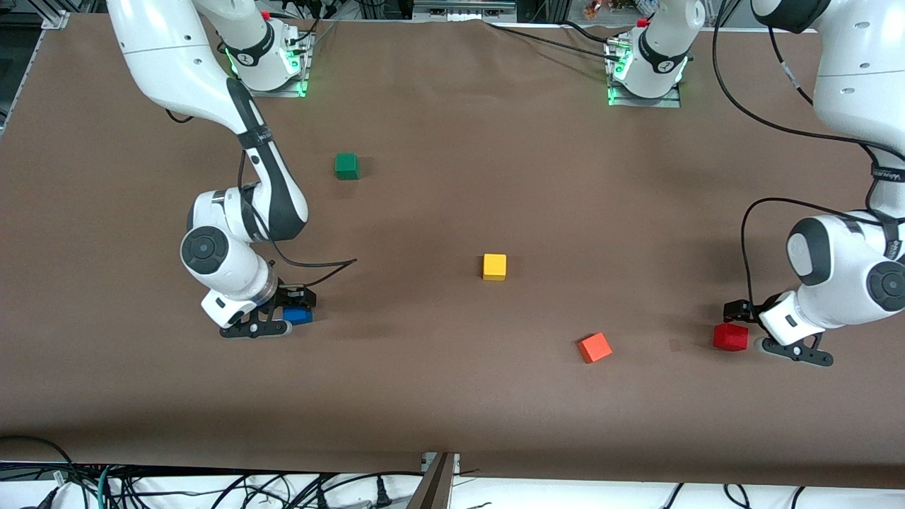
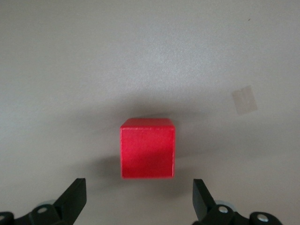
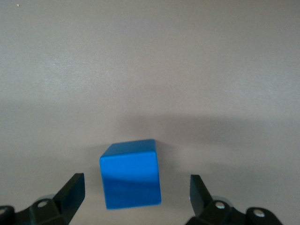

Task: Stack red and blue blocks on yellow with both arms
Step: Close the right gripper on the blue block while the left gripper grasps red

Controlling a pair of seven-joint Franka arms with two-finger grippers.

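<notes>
The blue block (image 1: 299, 316) lies on the brown table toward the right arm's end. My right gripper (image 1: 291, 312) is low over it and open. In the right wrist view the blue block (image 3: 131, 174) sits partly between the spread fingers (image 3: 71, 192) of the right gripper (image 3: 137, 191), untouched. The red block (image 1: 730, 337) lies toward the left arm's end. My left gripper (image 1: 751, 329) is open beside it. In the left wrist view the red block (image 2: 147, 149) lies just ahead of the left gripper (image 2: 139, 197), whose fingertips (image 2: 202, 197) stand wide apart. The yellow cube (image 1: 494, 266) stands alone mid-table.
An orange cube (image 1: 594, 347) lies between the yellow cube and the red block, nearer the front camera. A green cube (image 1: 346, 166) sits closer to the right arm's base. A small piece of tape (image 2: 244, 100) is on the table near the red block.
</notes>
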